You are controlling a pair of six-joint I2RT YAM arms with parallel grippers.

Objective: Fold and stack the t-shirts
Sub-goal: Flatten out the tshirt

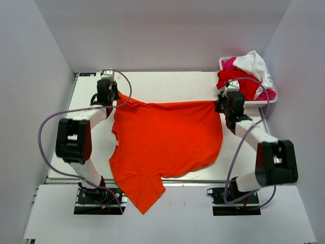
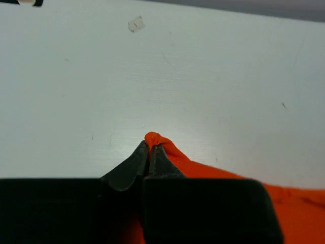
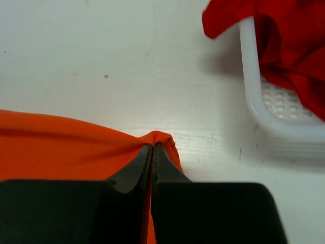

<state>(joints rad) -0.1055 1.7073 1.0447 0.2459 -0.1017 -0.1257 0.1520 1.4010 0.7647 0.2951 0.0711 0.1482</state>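
Both pairs of jaws were clamped on cloth: the left gripper (image 2: 149, 148) pinched one far corner of the orange t-shirt (image 1: 167, 142) and the right gripper (image 3: 153, 147) the other, each nip showing as a small bunched fold at the tips. Held that way, the far edge ran taut between the two arms, which looked meant to spread the shirt flat on the table (image 1: 167, 84) for folding, though its near end reached past the front edge. Red, pink and white t-shirts (image 1: 246, 76) lay heaped in the white basket (image 3: 251, 76) at the far right corner, just beside the right gripper, probably waiting their turn.
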